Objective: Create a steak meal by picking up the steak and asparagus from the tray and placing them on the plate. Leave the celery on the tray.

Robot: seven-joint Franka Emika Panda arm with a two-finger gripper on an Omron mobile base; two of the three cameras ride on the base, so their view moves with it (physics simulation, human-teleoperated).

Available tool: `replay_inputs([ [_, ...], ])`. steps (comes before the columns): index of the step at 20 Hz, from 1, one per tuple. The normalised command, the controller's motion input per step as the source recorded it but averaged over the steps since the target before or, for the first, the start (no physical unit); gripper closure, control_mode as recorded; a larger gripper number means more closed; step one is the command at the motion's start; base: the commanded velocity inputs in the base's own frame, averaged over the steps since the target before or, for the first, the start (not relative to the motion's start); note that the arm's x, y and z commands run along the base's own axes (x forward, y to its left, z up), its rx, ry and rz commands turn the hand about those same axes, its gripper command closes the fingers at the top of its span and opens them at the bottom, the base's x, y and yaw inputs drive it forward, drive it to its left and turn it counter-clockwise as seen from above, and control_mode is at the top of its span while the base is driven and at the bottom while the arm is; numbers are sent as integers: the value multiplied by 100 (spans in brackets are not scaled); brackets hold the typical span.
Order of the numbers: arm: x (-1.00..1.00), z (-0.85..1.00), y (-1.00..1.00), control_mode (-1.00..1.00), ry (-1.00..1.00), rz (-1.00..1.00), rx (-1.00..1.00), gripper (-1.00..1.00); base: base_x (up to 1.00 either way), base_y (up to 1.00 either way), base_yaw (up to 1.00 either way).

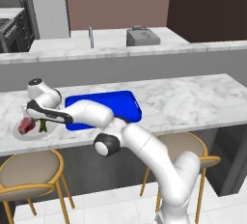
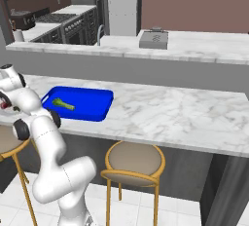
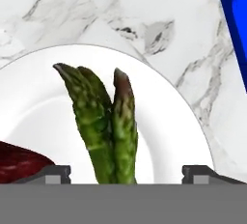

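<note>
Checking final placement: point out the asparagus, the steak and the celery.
asparagus (image 3: 108, 121), hand view, middle of the spears.
steak (image 3: 19, 162), hand view, dark red top.
celery (image 2: 63, 104), right base view, mid stalk.

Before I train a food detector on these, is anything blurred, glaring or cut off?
Hand view: sharp and evenly lit; asparagus crisp on the plate, steak cropped at the edge. Left base view: plate food small and coarse, arm partly covering the tray. Right base view: celery tiny.
</note>
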Motion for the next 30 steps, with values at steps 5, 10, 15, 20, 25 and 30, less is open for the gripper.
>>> replay_inputs([
  [5,-16,21,0,-100,0,-2,0,-100,0,0,0],
  [10,-33,29,-10,-100,0,-3,0,-100,0,0,0],
  [15,-44,17,-39,-100,0,-4,0,-100,0,0,0],
  [20,-65,10,-77,-100,-1,-5,1,-100,0,0,0],
  [25,-77,2,-99,-100,-4,-8,5,-100,0,0,0],
  [30,-81,0,-100,-100,-4,-8,9,-100,0,0,0],
])
